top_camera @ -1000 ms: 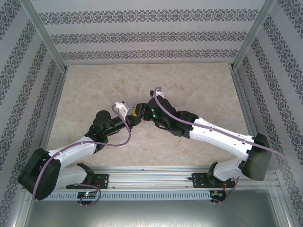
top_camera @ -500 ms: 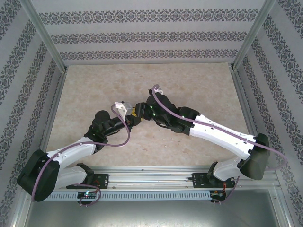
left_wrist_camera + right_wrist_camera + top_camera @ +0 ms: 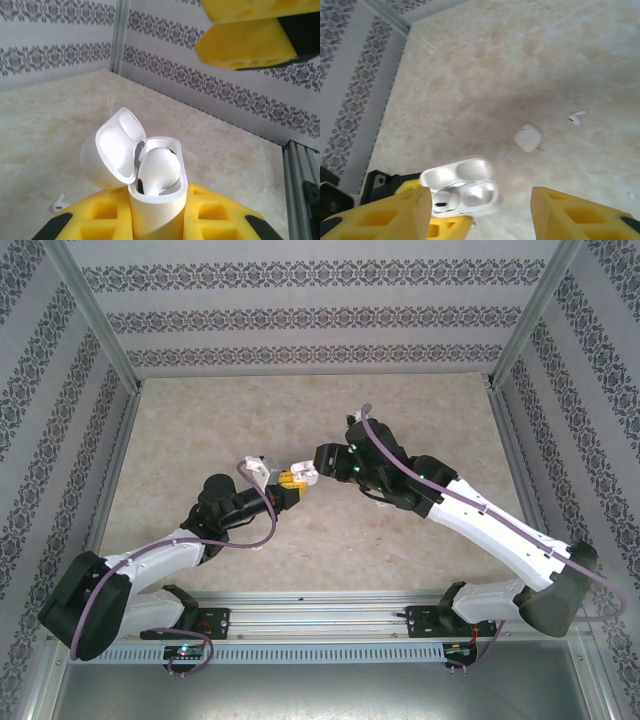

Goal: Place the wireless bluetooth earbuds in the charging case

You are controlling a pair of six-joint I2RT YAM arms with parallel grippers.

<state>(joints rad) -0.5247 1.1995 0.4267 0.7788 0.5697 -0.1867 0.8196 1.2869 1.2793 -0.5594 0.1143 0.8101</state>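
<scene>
White charging case (image 3: 157, 200) sits clamped upright between the left gripper's (image 3: 290, 485) yellow foam pads, lid flipped back. One glossy seated earbud (image 3: 157, 170) is in a well; the well beside it looks empty from the right wrist.

A second ago the right gripper (image 3: 306, 468) was pressed in against the left one over the case. Now it has backed off to the right, just apart from it, and its jaws stand wider with nothing between them. The left arm has not moved.

A loose earbud (image 3: 577, 117), tiny with a short stem, lies on the table (image 3: 200, 420), well apart from the held case. A closed case (image 3: 528, 137), a smooth rounded square, lies near it.

The table is a matte beige marble pattern. The walls (image 3: 300, 320) have grey ornamental stripes and metal corner posts.
</scene>
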